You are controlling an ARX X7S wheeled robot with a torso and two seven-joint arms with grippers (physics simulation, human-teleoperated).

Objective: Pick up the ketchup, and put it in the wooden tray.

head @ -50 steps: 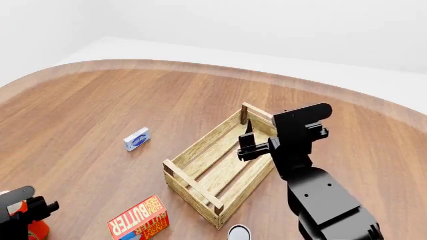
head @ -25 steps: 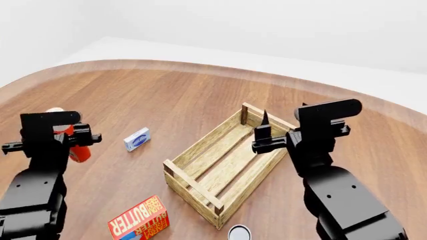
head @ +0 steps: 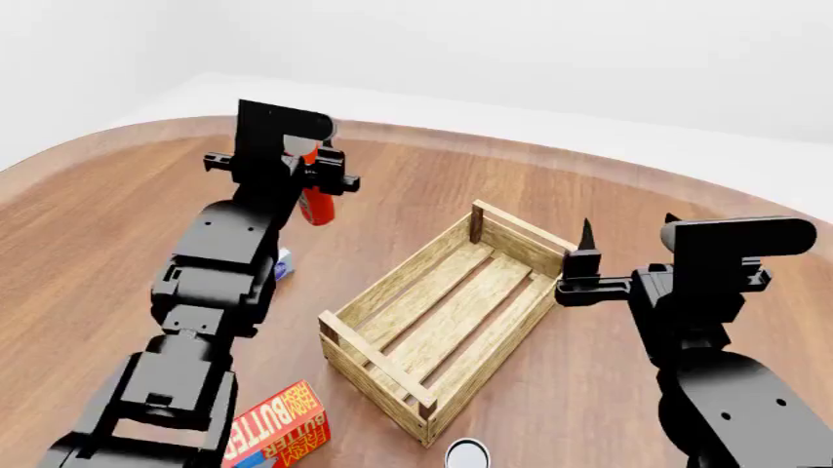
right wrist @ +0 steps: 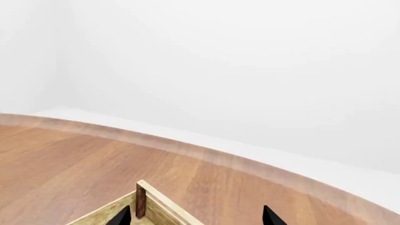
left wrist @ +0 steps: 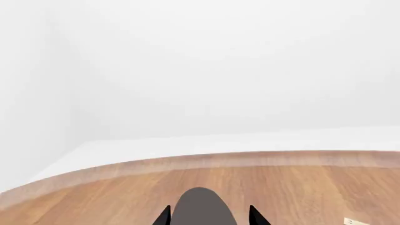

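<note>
The ketchup (head: 314, 198) is lifted, clamped in your left gripper (head: 316, 181), not yet over the wooden tray (head: 443, 322). Your right gripper (head: 625, 255), fingers spread and empty, hangs just beside the tray.

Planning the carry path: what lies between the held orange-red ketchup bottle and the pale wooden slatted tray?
In the head view, only bare brown tabletop lies between the ketchup bottle, held up by the left gripper, and the wooden tray.

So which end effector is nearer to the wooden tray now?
Right. The right end effector hovers just beyond the far right corner of the wooden tray, empty. The left end effector holds the ketchup up, farther off on the tray's far left side.
</note>
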